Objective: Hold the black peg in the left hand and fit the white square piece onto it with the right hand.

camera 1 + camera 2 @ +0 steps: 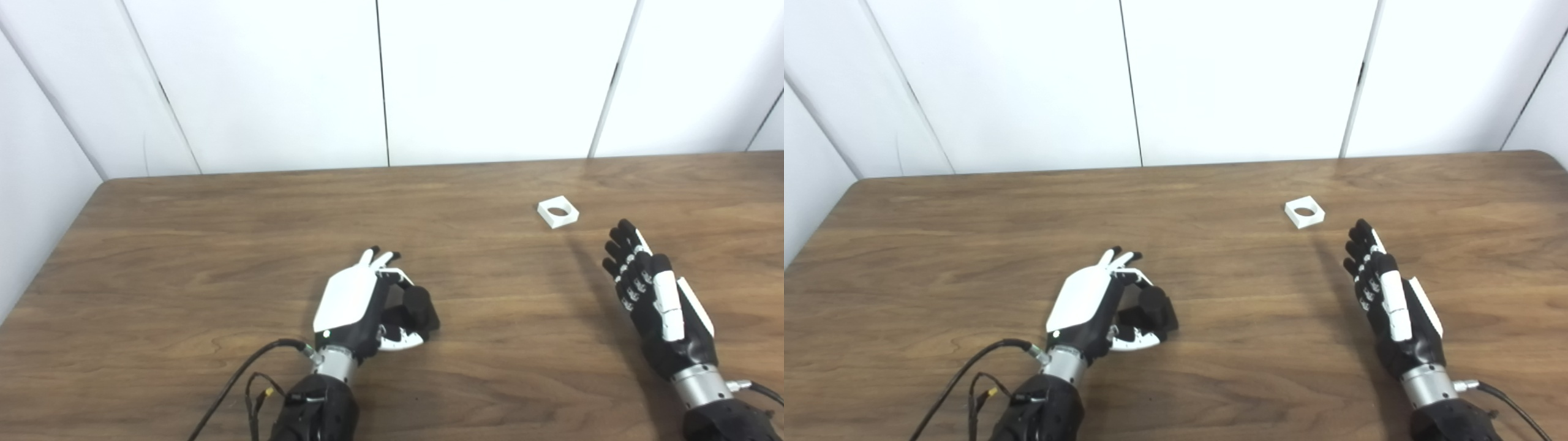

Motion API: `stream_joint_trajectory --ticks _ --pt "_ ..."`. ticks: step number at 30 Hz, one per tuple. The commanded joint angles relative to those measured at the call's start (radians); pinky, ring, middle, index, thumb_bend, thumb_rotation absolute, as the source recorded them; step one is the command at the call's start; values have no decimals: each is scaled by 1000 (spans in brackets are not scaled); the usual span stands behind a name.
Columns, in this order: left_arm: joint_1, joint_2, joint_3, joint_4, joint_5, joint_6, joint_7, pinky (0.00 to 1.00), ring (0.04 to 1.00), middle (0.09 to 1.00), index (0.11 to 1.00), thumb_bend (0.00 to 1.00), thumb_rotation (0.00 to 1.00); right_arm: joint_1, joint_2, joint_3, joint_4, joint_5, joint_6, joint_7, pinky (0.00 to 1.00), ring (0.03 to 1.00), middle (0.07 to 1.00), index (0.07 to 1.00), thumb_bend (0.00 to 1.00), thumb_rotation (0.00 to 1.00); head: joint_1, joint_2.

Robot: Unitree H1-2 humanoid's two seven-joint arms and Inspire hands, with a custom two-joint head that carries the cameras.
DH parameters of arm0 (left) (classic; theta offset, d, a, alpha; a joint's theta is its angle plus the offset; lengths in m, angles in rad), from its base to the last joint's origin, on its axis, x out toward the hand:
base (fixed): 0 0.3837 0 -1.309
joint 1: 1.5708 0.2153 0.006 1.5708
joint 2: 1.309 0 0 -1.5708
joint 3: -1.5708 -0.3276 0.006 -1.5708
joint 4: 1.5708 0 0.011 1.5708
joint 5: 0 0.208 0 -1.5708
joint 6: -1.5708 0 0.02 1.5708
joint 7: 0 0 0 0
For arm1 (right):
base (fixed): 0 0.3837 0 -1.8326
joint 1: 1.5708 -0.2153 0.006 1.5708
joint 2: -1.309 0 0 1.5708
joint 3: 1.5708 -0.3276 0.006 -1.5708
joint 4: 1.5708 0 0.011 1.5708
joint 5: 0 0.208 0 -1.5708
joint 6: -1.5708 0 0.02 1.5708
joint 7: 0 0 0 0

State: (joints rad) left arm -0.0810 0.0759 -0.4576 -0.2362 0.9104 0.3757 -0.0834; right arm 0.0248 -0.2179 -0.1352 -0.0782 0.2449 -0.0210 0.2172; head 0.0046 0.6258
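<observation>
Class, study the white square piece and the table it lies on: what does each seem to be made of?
White square piece: probably plastic, matte; even white, crisp edges, a clean round hole. Table: wood or wood-look laminate, low sheen; brown grain streaks run across it.

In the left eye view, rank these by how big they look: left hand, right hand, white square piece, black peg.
1. left hand and right hand: too alike to rank.
2. black peg, partly hidden within the left hand's fingers.
3. white square piece, though it lies farther from the camera, so this is appearance only.
</observation>
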Motion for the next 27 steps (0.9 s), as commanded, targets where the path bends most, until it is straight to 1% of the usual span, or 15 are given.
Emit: stream_joint_trajectory --ticks 1,6,10,18,27 --pt "1 -3 -6 -34 4 -28 -1 940 1000 918 491 519 68 61 43 19 32 8 0 -6 1000 1000 1000 1000 601 1000 0 1" --pt "30 0 -16 -49 -8 -46 -24 951 1000 924 491 518 68 65 45 18 25 8 9 -10 1000 1000 1000 1000 604 1000 -4 4" --pt "53 8 -19 -69 2 -50 -51 941 1000 923 491 519 69 67 46 18 24 9 8 -10 1000 1000 1000 1000 596 1000 -5 8" --pt "75 14 -6 -106 -2 -48 -96 958 1000 933 491 520 65 67 43 20 26 2 5 -7 1000 1000 1000 1000 599 1000 -4 10" --pt "83 7 -2 -104 10 -53 -97 947 1000 930 491 521 64 65 39 21 21 -7 13 -9 1000 1000 1000 1000 606 1000 -3 13"
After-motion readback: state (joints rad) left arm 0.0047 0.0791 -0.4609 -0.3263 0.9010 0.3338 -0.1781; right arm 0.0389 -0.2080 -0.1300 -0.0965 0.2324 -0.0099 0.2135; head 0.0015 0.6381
